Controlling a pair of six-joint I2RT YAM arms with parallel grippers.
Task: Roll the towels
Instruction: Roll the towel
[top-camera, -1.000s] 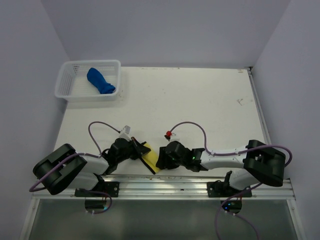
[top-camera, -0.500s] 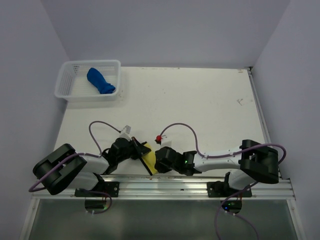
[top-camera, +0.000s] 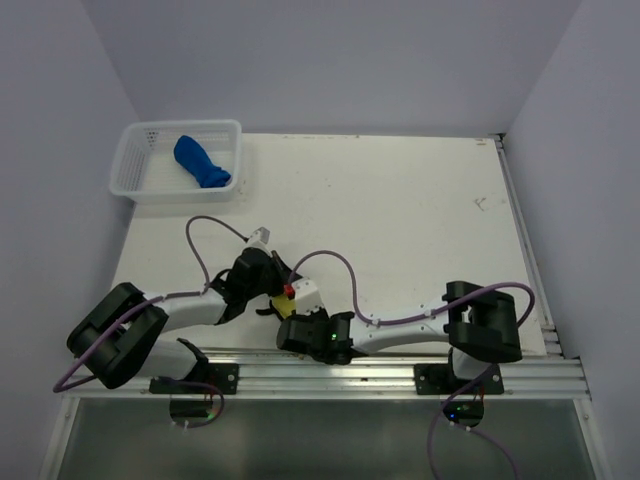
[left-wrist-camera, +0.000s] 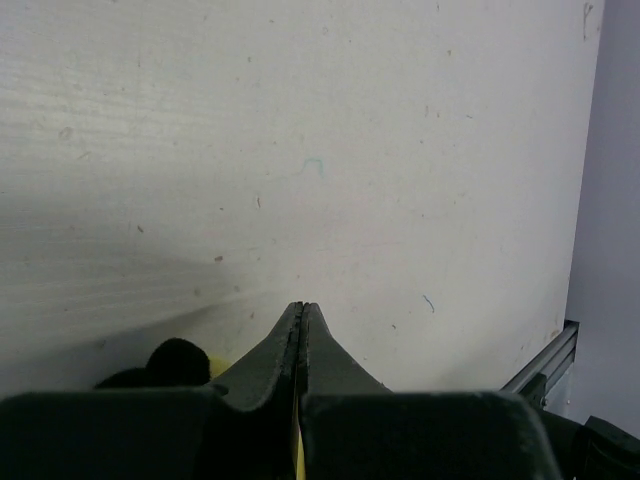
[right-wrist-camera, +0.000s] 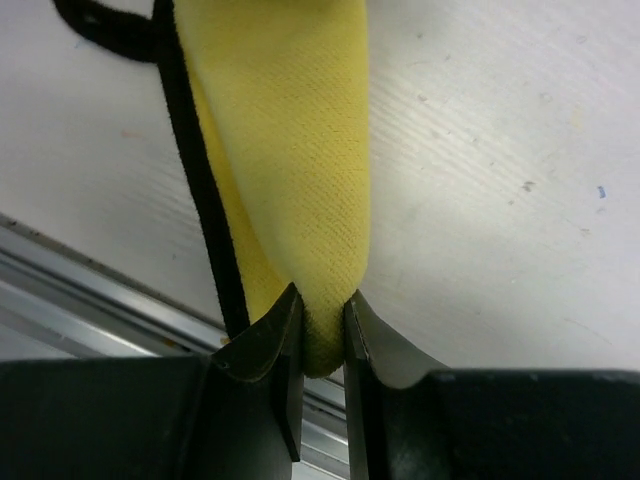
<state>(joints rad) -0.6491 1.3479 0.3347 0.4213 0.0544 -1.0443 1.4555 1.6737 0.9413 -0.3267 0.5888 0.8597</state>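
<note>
Right gripper (right-wrist-camera: 322, 305) is nipped narrow on the yellow towel (right-wrist-camera: 290, 150) at the table's (top-camera: 400, 220) 6 o'clock edge. Left gripper (left-wrist-camera: 301, 312) is closed flat, with a yellow sliver between its jaws. Blue towel (top-camera: 202, 163) is in the basket (top-camera: 135, 185) at 10 o'clock. We'd want even tension so it rolls straight.

Soft, even light is falling from above in the top view, making the white table (top-camera: 400, 220) bright without glare and casting only faint, short shadows beneath the arms. The picture is reading sharp to its corners. In the left wrist view a broad grey shadow is spreading over the table's lower left, and the left gripper (left-wrist-camera: 301, 306) is showing as a dark, slightly blurred silhouette. In the right wrist view the yellow towel (right-wrist-camera: 290, 150) is glowing, its weave crisp, while the right gripper (right-wrist-camera: 322, 296) is looking underexposed and the metal rail (right-wrist-camera: 80, 272) is blurring.
</note>
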